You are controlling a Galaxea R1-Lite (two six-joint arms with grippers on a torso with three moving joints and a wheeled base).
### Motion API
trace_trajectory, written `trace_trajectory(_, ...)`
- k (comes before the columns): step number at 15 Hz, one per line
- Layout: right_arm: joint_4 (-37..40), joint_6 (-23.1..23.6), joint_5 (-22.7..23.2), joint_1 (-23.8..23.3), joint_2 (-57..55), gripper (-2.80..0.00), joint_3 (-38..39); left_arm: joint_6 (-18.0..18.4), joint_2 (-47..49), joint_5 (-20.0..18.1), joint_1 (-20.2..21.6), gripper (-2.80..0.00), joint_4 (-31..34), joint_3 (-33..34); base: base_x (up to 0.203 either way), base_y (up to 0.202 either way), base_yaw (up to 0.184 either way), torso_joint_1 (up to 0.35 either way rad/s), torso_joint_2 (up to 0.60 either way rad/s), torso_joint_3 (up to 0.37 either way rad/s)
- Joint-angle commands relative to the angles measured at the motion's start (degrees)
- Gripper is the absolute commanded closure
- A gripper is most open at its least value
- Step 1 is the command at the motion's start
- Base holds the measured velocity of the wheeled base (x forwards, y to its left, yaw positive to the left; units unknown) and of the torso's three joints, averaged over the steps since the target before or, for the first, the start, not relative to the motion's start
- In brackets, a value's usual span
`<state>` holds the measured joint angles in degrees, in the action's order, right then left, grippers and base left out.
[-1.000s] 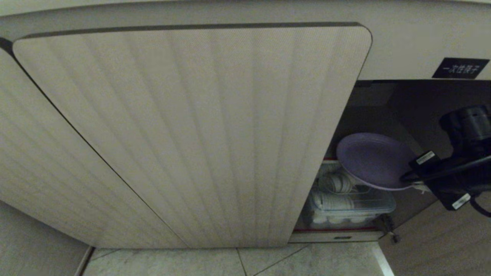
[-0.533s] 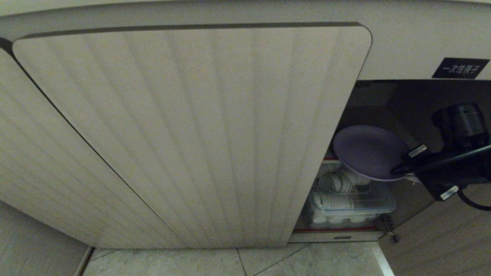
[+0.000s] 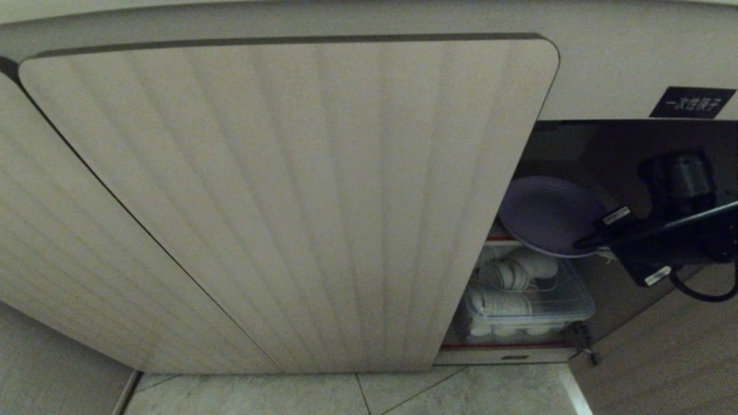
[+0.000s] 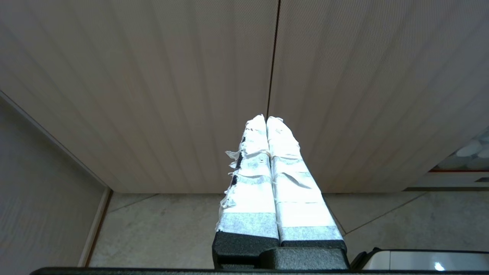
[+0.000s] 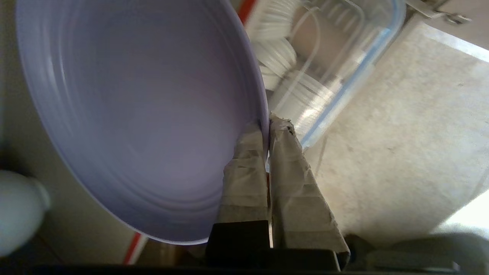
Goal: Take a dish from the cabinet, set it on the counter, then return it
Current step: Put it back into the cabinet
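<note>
Head view: low beige cabinet point(image 3: 576, 75) with a vertically ribbed, round-cornered door point(image 3: 288, 202) standing across most of the frame, leaving only a narrow opening at the right under a small black label with white characters point(image 3: 692, 102). Round, shallow lavender-purple plastic plate point(image 3: 548, 213) held inside that opening, above a clear plastic lidded box of white ware point(image 3: 527, 302); far rim just beside the door's edge, little free room on that side, dark open space above. Plate tilted, face turned up and toward the camera, widest span running from the door side to the right gripper point(image 3: 588, 242), which pinches the near-right rim. Pale tiled floor point(image 3: 403, 395) below the cabinet base. Left wrist view: left gripper point(image 4: 266, 119) clear of the work, tape-wrapped fingers point(image 4: 252, 183) pressed together on nothing, pointed at the seam between two ribbed door panels. Right wrist view: right gripper's taped fingers point(image 5: 244, 179) clenched on the plate's rim, one on the face, one behind; plate edge passing over the clear box, with bare stone-like surface open beside it.
</note>
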<state>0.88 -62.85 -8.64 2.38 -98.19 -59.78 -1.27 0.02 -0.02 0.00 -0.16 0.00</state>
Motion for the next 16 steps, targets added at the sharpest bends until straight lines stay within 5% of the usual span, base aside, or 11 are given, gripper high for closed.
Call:
trace_trajectory(1, 0.1, -1.0, -0.1, -0.1, -1.4, 0.00, -1.9, -0.1, 0.0, 0.0, 0.0, 0.00, 0.0, 0.0, 0.000, 0.000, 0.000, 0.000, 0.00, 0.000)
trace_trajectory(16, -1.4, -3.8, -0.3, -1.2, -4.3, 0.00, -3.5, -0.1, 0.0, 0.0, 0.0, 0.00, 0.0, 0.0, 0.000, 0.000, 0.000, 0.000, 0.00, 0.000)
